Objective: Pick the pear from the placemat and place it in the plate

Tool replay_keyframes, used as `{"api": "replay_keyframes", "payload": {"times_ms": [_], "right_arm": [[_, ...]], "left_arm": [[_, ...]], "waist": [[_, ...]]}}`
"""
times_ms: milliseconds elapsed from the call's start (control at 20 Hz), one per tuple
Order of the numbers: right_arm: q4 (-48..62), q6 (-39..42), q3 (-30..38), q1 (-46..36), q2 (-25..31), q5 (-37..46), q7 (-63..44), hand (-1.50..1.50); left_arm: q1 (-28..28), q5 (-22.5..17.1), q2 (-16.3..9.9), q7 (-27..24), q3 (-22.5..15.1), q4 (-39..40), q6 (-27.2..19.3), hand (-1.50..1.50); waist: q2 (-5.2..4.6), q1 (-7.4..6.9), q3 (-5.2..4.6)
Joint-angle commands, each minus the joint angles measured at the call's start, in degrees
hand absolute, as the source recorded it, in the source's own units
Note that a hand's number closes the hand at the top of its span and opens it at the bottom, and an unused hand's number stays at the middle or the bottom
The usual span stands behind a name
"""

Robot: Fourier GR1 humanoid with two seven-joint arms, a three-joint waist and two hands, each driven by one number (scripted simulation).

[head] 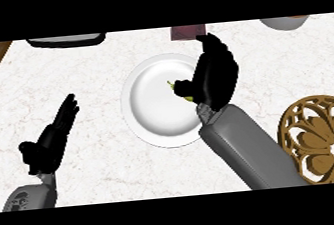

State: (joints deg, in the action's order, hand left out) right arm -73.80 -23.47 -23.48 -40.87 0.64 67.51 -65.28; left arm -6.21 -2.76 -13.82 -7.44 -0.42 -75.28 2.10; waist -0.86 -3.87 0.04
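Note:
A white plate lies in the middle of the marble counter. My right hand hovers over the plate's right side, fingers pointing away from me. A small patch of the green pear shows under the thumb, over the plate; most of it is hidden by the hand. The thumb curls against the pear, and whether the fruit touches the plate I cannot tell. The round brown openwork placemat lies at the lower right with nothing on it. My left hand rests open at the lower left, fingers up.
A pale tray-like object with a dark rim sits at the far left edge of the counter. A dark red item stands at the far middle, and a white bowl at the far right. Wooden floor shows at the upper left.

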Motion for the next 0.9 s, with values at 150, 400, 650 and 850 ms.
{"api": "replay_keyframes", "payload": {"times_ms": [150, 400, 650, 850], "right_arm": [[-0.9, -22.8, 4.6, 0.9, -0.6, 2.2, -6.4, -1.50], [-9.5, -32.0, 4.3, 8.4, -0.6, -2.3, -2.7, -1.50], [-19.2, -37.9, -1.0, 24.6, -0.6, -1.8, 2.9, -1.50], [-28.1, -39.4, -7.7, 39.2, -0.4, -2.8, 10.6, -1.50]], "left_arm": [[-0.2, -1.0, -1.3, 2.1, 1.5, -1.0, 0.2, 0.00], [1.5, -0.9, -0.5, 1.1, 1.9, -0.9, -0.6, 0.00], [3.9, 0.8, 1.1, -0.4, 1.1, -1.8, -2.7, 0.00], [2.2, 0.6, 0.3, 1.9, 1.9, -1.9, -2.3, 0.00]], "waist": [[0.56, 1.33, 0.11], [1.01, 2.92, 0.12], [1.17, 4.53, 0.02], [1.08, 4.80, 0.00]]}}
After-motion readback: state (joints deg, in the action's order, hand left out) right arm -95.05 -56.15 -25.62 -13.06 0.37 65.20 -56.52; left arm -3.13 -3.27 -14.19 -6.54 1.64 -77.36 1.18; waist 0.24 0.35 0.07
